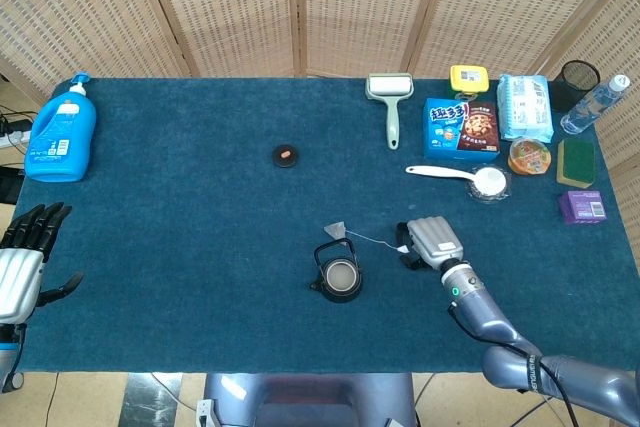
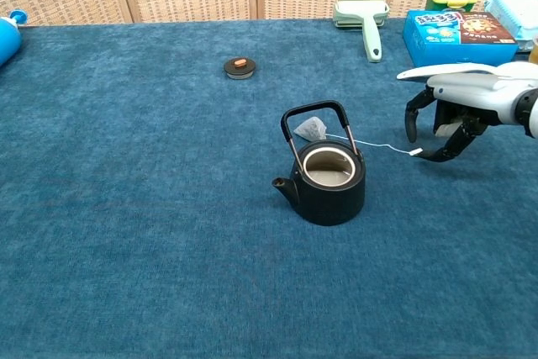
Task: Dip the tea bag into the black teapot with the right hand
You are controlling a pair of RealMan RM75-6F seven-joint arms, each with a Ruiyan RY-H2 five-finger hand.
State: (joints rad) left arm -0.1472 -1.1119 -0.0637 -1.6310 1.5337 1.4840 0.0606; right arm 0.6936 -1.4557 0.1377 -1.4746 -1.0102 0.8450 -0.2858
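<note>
Tea bag (image 2: 310, 129) lies on the blue counter (image 2: 151, 233) well to the left of the right robot hand (image 2: 454, 115), just behind the black teapot (image 2: 324, 176), whose lid is off. Its string (image 2: 370, 144) runs rightward to a small paper tag (image 2: 414, 152), which sits right at the tips of that robot hand's downward-curled fingers (image 2: 411, 120). Whether they touch or pinch the tag I cannot tell. At the counter's far left edge, the left robot hand (image 1: 22, 267) hangs with fingers spread apart, holding nothing.
</note>
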